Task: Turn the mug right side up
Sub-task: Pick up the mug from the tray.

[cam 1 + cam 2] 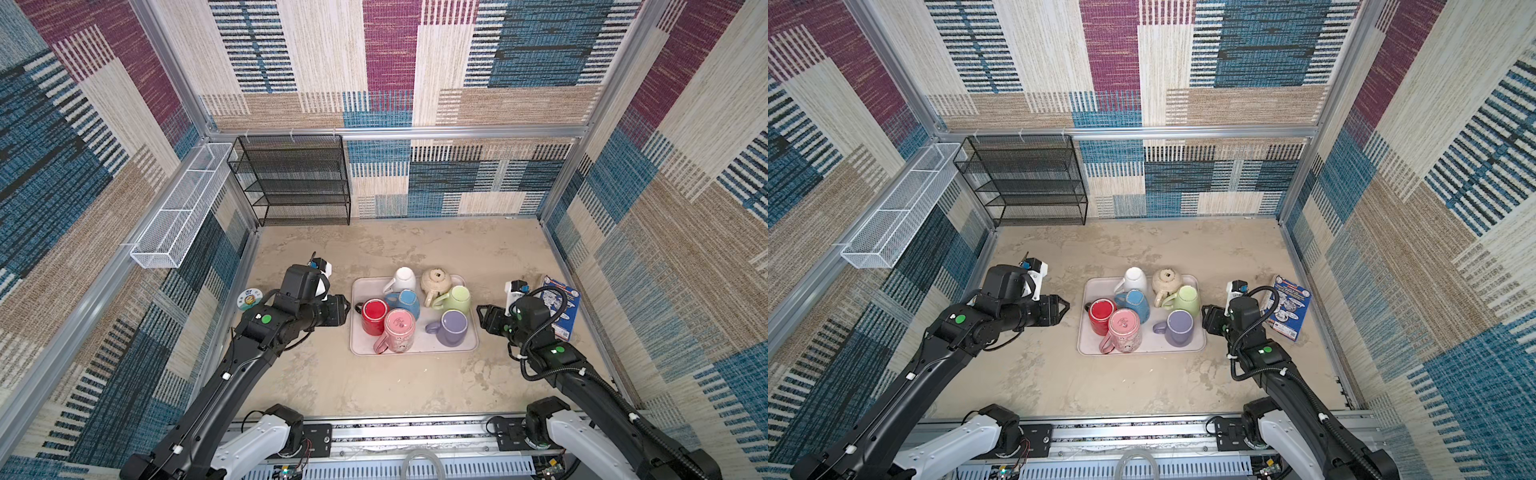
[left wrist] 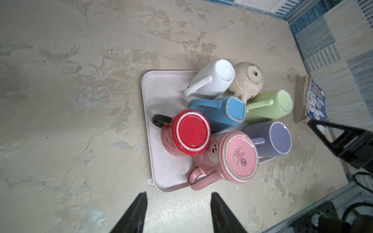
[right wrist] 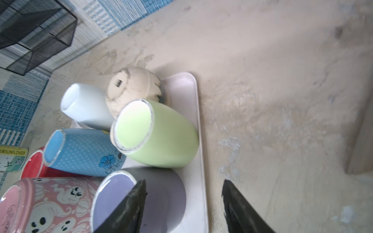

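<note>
L gripper (image 2: pixel 178 194) & R gripper (image 3: pixel 184 181) both gaping partway, gripping nothing.
L arm is reaching fwd high, tips hovering just off the tray's (image 1: pixel 417 343) left edge. R arm is bending in by the right edge, one finger (image 3: pixel 129 207) overlapping the purple mug (image 1: pixel 454 326) in wrist view; contact unclear. Mug is sitting base-up at the tray's near-right corner.

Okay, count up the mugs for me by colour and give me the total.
White mug: 1
Cream mug: 1
Blue mug: 1
Green mug: 1
Red mug: 1
Pink mug: 1
Purple mug: 1
Total: 7 mugs
</note>
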{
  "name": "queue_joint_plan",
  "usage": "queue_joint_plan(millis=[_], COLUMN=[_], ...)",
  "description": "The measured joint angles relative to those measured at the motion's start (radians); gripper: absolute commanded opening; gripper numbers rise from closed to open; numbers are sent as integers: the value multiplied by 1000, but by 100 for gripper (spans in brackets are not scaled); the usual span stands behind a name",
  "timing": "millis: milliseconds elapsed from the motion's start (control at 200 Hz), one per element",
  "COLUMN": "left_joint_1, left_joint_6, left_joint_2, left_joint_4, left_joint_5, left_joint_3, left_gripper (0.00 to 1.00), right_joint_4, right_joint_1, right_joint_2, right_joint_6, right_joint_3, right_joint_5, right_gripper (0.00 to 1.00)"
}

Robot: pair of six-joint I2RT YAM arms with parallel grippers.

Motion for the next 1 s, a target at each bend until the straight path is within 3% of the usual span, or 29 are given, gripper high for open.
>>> queue_joint_plan(millis=[175,376,666,1002], left_joint_1=[-43,-199,-377,-437], left_joint_6=[122,189,274,364], left_joint_2=[21,105,209,261], left_joint_4=[-93,-108,-95,5], left_joint_5=[60,56,-86,-154], left_joint_3=[39,20,-6,-40], left_gripper=[51,53,46,47], right_joint_4=[53,140,208,283], right_joint_1=[0,0,0,0], right_joint_2=[-77,-154,-214,-237], right_joint_6=[-56,-84,-89,-73], right_joint_3=[30,13,-18,-96], right_joint_5=[-34,-161,-257,-339], right_gripper=[66,68,69,69])
